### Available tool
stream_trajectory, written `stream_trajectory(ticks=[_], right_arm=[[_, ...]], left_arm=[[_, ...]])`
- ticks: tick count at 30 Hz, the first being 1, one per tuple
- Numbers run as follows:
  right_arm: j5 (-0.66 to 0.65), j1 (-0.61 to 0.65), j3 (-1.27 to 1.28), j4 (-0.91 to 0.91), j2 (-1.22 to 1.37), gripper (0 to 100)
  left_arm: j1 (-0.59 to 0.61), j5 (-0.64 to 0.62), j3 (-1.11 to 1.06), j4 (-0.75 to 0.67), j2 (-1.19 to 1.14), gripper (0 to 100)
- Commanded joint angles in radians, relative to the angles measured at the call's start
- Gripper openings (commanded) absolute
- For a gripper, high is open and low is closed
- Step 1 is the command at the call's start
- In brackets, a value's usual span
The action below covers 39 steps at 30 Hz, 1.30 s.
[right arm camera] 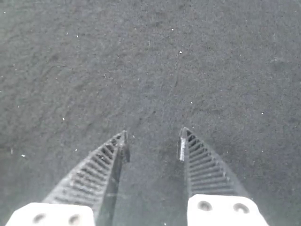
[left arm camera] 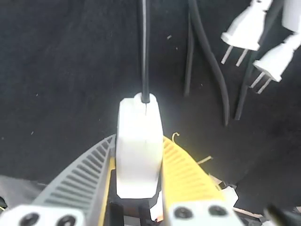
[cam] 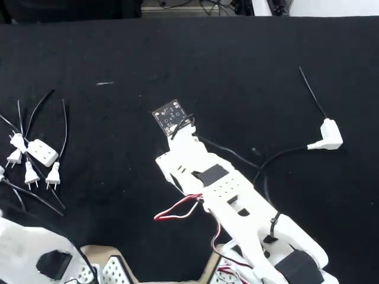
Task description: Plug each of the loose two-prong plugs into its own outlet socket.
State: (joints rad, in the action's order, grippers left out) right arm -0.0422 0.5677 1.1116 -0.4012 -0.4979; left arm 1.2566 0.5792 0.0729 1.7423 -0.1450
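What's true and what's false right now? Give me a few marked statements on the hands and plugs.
1. The left hand is shut on a white corded piece. True.
2. The right hand holds a plug. False: it is open over bare table.
3. Loose plugs lie on the table near the left hand. True.
4. The table is white. False: it is black.
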Motion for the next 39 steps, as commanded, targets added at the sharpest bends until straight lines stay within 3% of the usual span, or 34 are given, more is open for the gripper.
stream_trajectory(ticks=[1, 10, 16, 20, 26, 31, 39], right_arm=[[0.002, 0.012, 0.001, 0.025, -0.030, 16.7], [0.002, 0.006, -0.001, 0.018, -0.038, 16.7], [0.009, -0.123, -0.019, 0.025, -0.039, 16.7], [0.011, -0.222, -0.036, 0.025, -0.039, 16.7], [0.109, -0.319, -0.054, 0.026, -0.039, 16.7], [0.150, -0.359, -0.058, 0.026, -0.039, 16.7], [0.144, -0.358, -0.051, 0.068, -0.033, 16.7]], left_arm=[[-0.047, 0.005, -0.031, 0.015, 0.164, 3], [-0.260, -0.166, -0.074, 0.015, 0.459, 3], [-0.590, -0.296, -0.082, 0.006, 0.643, 3], [-0.826, -0.341, -0.102, -0.077, 0.651, 3], [-1.063, -0.471, -0.255, -0.295, 0.535, 3], [-1.164, -0.488, -0.315, -0.539, 0.322, 3], [-1.302, -0.488, -0.314, -0.744, 0.061, 3]])
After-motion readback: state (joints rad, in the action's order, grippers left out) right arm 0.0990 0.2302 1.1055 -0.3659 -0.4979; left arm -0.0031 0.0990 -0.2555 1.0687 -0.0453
